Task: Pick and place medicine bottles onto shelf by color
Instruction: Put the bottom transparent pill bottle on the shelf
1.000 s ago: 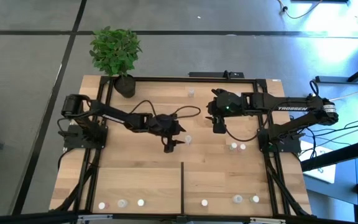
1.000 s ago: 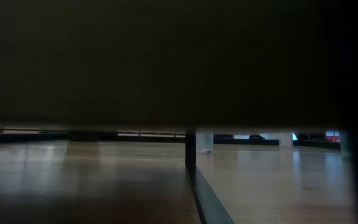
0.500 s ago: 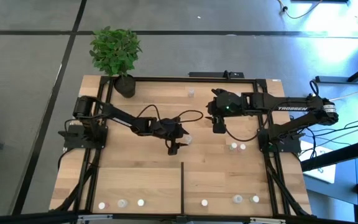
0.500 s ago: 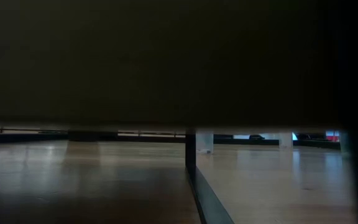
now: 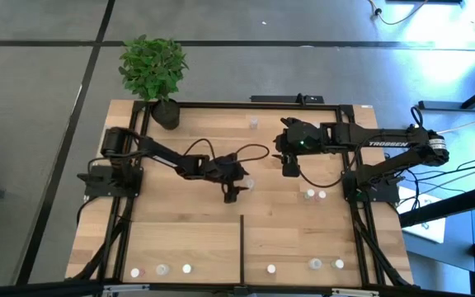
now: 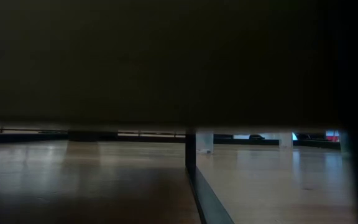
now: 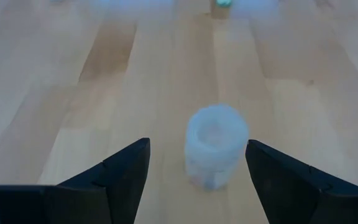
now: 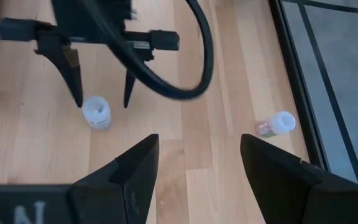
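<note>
A small whitish medicine bottle (image 7: 216,152) (image 5: 249,185) stands upright on the wooden shelf (image 5: 188,231), near its middle. My left gripper (image 7: 197,144) (image 5: 241,185) is low over the boards and open, one finger on each side of the bottle, apart from it. My right gripper (image 8: 197,140) (image 5: 291,169) hangs open higher up, to the right of the bottle, holding nothing. Another bottle (image 8: 277,124) lies on its side by the far rail.
Two bottles (image 5: 315,195) stand right of centre. Rows of bottles (image 5: 162,269) (image 5: 315,264) line the near edge on both sides of the black divider bar (image 5: 242,243). A potted plant (image 5: 155,70) stands at the far left corner.
My left gripper has come down and gone a little toward the table's right edge, up to the upright bottle, and has stayed open. The bottle has not moved.
</note>
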Tool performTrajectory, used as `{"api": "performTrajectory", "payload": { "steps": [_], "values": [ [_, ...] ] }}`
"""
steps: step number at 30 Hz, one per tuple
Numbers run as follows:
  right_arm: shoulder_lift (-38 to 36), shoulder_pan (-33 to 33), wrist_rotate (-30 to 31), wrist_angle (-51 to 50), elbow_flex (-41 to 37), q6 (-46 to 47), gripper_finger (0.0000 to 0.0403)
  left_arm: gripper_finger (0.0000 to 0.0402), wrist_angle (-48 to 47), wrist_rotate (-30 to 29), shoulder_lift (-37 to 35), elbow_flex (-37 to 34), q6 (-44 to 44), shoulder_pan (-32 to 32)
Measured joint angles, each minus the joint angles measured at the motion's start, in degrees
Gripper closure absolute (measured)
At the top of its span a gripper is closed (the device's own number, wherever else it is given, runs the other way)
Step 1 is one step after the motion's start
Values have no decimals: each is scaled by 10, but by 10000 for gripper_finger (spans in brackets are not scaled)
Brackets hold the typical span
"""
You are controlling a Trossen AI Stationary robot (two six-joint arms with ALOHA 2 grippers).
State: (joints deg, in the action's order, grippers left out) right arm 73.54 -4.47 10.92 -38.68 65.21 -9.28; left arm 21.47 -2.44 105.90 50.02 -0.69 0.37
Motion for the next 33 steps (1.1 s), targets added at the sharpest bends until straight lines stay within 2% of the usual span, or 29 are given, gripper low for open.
{"api": "performTrajectory", "payload": {
  "steps": [7,33],
  "values": [
    [0,0,0,2,0,0,175,142,31,2,19,0,-3,0],
    [0,0,0,3,0,0,175,146,49,0,20,0,-3,-12]
  ]
}}
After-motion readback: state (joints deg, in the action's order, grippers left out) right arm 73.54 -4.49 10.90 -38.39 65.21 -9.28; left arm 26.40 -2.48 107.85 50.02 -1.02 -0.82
